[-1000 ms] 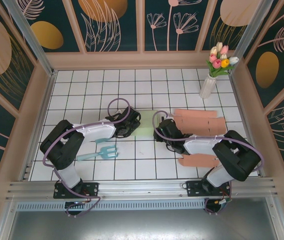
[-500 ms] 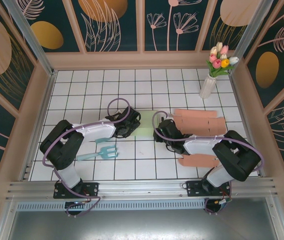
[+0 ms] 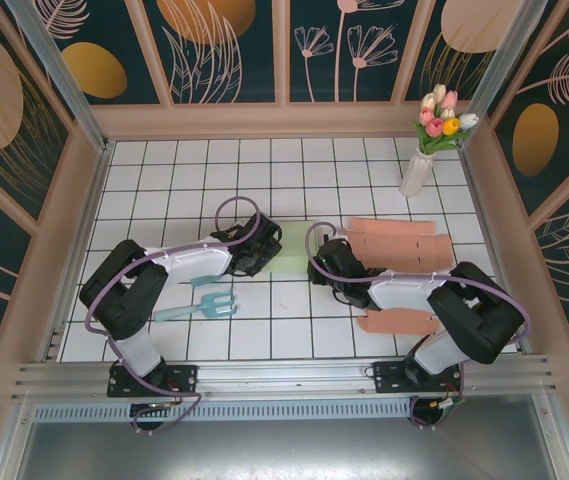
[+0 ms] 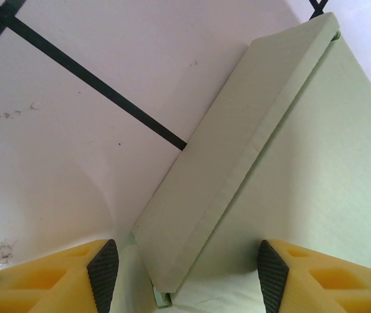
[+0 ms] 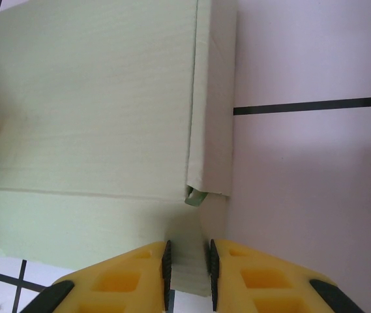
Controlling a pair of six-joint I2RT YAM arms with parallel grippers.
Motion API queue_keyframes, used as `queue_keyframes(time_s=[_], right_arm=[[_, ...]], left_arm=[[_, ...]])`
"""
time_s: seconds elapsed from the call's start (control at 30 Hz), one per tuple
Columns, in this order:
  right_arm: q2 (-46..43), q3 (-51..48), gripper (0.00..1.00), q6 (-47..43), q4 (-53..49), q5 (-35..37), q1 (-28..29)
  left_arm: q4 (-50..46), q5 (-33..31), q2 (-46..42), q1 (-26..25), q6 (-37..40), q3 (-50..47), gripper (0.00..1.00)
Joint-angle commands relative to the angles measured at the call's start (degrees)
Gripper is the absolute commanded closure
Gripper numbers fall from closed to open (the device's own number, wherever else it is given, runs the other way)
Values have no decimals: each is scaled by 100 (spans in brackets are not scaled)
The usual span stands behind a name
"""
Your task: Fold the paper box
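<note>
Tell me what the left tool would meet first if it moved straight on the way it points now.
Probably the folded side flap of the green paper box, which lies directly ahead of the open left tool. How far off it is remains hard to judge from the wrist view.

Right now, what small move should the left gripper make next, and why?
Probably back the left gripper off the paper box: its jaws stand open astride the side wall, which looks folded over, while the right gripper pinches another flap.
</note>
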Motion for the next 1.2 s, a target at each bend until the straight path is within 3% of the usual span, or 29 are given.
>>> queue_keyframes(time_s=[0.0,0.53,0.77,1.17], right_arm=[[-134,42,76,114,18,-192,102],[-56,37,76,114,123,-242,116],[-48,11,76,79,62,-107,113],[178,-56,76,22,134,181,94]], left_arm=[[-321,489,163,-74,-80,-46,39],[-53,737,97,-125,-227,-46,40],[-321,237,98,-132,-211,-42,41],[-441,-38,450,-129,-157,-46,41]])
